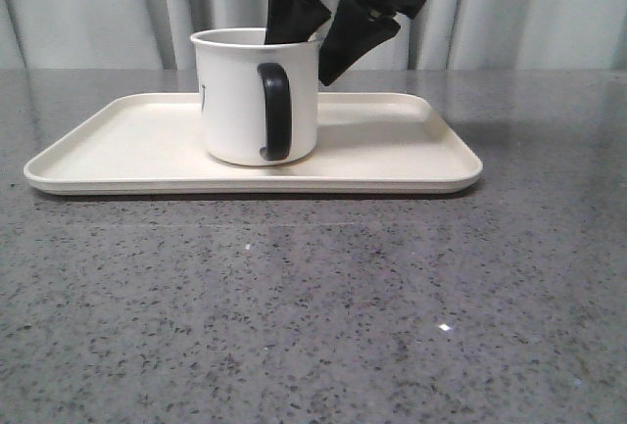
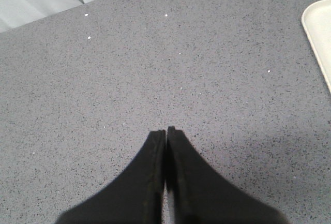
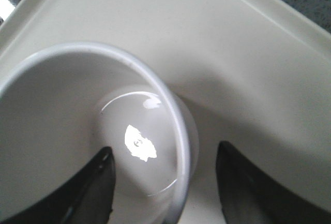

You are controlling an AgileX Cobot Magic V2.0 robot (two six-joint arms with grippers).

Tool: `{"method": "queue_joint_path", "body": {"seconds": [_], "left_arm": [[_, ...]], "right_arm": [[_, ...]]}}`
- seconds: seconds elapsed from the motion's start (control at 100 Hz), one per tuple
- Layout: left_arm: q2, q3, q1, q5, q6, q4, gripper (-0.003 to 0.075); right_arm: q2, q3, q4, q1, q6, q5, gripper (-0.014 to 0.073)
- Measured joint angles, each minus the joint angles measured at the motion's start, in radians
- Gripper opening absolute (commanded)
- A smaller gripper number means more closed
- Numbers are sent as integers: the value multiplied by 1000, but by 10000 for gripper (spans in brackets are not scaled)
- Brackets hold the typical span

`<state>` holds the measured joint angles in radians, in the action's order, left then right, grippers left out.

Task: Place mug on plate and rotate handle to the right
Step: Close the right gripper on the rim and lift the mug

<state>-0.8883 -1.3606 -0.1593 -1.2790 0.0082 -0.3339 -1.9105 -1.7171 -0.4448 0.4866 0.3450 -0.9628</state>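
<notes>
The white mug [image 1: 235, 101] stands upright on the cream plate [image 1: 392, 150], near its middle. Its black handle [image 1: 274, 111] faces the front camera. A sliver of the black face print shows on its left side. My right gripper [image 1: 318, 52] comes down from above at the mug's far right rim and is open. In the right wrist view, the right gripper [image 3: 164, 151] straddles the rim of the mug [image 3: 62, 105], one finger inside, the other outside over the plate [image 3: 248, 53]. My left gripper [image 2: 166, 130] is shut and empty over bare table.
The plate lies on a grey speckled table [image 1: 313, 326] with a pale curtain [image 1: 88, 13] behind. A corner of the plate [image 2: 318, 38] shows in the left wrist view, well away from the left gripper's fingers.
</notes>
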Motion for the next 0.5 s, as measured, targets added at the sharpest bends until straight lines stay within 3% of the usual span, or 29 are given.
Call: {"method": "queue_joint_path", "body": {"seconds": [0.3,0.5], "left_arm": [[0,0,0,0,0,0,-20],[0,0,0,0,0,0,-20]], "right_arm": [[0,0,-4,0,0,-1,-127],[0,0,-4,0,0,-1,-120]]}}
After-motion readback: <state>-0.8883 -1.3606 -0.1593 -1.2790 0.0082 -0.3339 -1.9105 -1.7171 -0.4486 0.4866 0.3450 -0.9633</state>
